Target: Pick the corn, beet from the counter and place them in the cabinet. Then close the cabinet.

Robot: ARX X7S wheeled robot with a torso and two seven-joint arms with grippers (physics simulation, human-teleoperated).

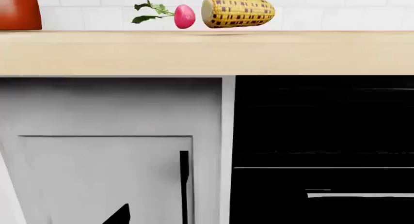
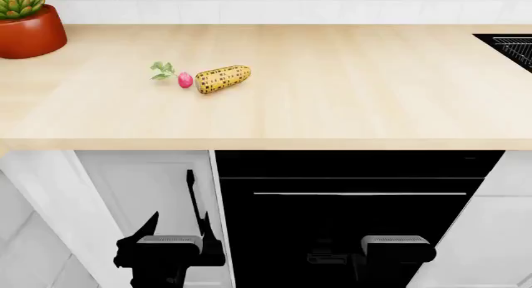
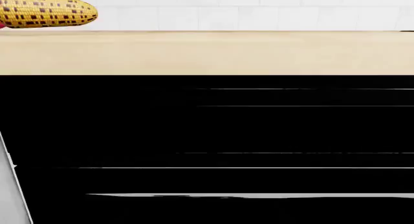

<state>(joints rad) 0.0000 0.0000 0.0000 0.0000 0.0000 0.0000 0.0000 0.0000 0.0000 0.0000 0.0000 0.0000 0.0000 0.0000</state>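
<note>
While both arms hang low before the cabinet fronts, the left gripper [image 2: 169, 254] and right gripper [image 2: 397, 249] show no readable jaw gap. Up on the counter [image 2: 349, 95], at eleven o'clock and nearer the left arm, the corn [image 2: 223, 78] lies with its long axis eight-to-two. The beet [image 2: 184, 80] touches its left end, leaves toward ten.

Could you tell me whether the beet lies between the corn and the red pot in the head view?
Yes, the beet lies just left of the corn, with the red pot farther left at the counter's back corner.
</note>
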